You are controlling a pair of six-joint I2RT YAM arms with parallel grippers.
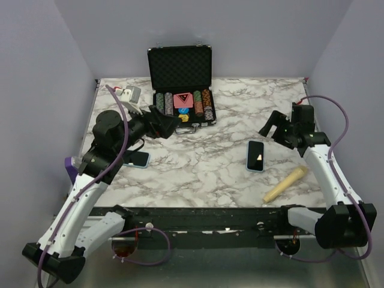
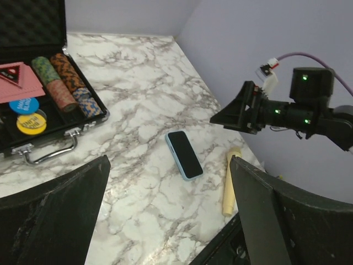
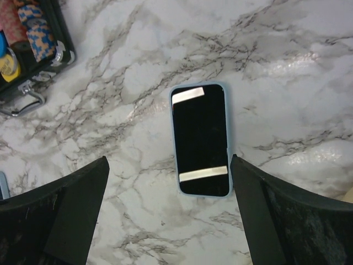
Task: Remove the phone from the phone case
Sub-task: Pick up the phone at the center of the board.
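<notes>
Approach step, nothing gripped yet: phone [image 3: 201,141] lies face up in its blue case [image 3: 171,132] on the desk [image 1: 198,174], right of centre, beneath the right tool [image 1: 271,124], jaws apart; left tool [image 1: 165,123] also apart and empty; next move likely needs lowering onto the case edges.

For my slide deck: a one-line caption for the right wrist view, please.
Open right gripper hovers above the phone, still in its blue phone case, flat on the marble table.

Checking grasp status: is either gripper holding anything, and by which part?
Nothing is held. The left gripper and right gripper are open and empty; the cased phone lies flat on the table.
</notes>
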